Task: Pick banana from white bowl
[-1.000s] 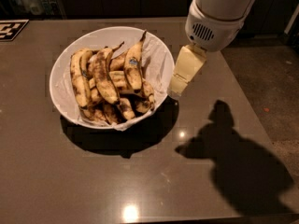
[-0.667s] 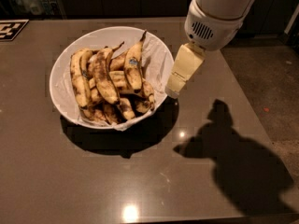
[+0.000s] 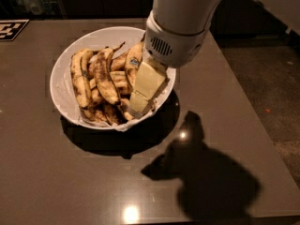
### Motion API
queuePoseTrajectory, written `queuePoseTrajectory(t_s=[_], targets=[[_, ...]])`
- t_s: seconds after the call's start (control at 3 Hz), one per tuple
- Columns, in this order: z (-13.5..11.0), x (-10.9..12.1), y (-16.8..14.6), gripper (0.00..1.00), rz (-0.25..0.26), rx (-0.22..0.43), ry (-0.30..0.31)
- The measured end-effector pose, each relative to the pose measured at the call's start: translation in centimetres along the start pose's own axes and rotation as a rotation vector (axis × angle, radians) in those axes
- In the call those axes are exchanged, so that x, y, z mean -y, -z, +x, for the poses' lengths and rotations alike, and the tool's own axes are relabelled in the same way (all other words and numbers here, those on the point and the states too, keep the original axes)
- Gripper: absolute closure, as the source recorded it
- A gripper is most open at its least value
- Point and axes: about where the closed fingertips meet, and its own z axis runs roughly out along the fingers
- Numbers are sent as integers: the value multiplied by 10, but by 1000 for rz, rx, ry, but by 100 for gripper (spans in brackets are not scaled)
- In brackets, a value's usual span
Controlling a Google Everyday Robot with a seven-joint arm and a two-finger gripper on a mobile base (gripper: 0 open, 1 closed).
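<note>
The white bowl stands on the dark table, holding several overripe bananas, yellow with brown-black blotches. One long banana lies on top near the middle. Another, with a small sticker, lies at the bowl's right side. My gripper reaches down from the white arm over the right part of the bowl, its cream-coloured fingers pointing towards the bananas near the front right rim. The fingertips hover above the fruit and part of the bowl's right rim is hidden behind the arm.
The dark brown table extends around the bowl, with the arm's shadow at the front right. A black-and-white marker tag lies at the far left. The table's right edge borders the floor.
The gripper has moved left from beside the bowl's right rim to over the bowl, above the bananas. The view has not changed.
</note>
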Motion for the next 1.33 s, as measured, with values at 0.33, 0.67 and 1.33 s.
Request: queuePoseTrajectory(t_s=[0.33, 0.67, 1.33], targets=[[-2, 0, 2, 0, 6, 10, -1], [-5, 1, 3, 0, 14, 33, -30], [-67, -28, -3, 0, 52, 60, -62]])
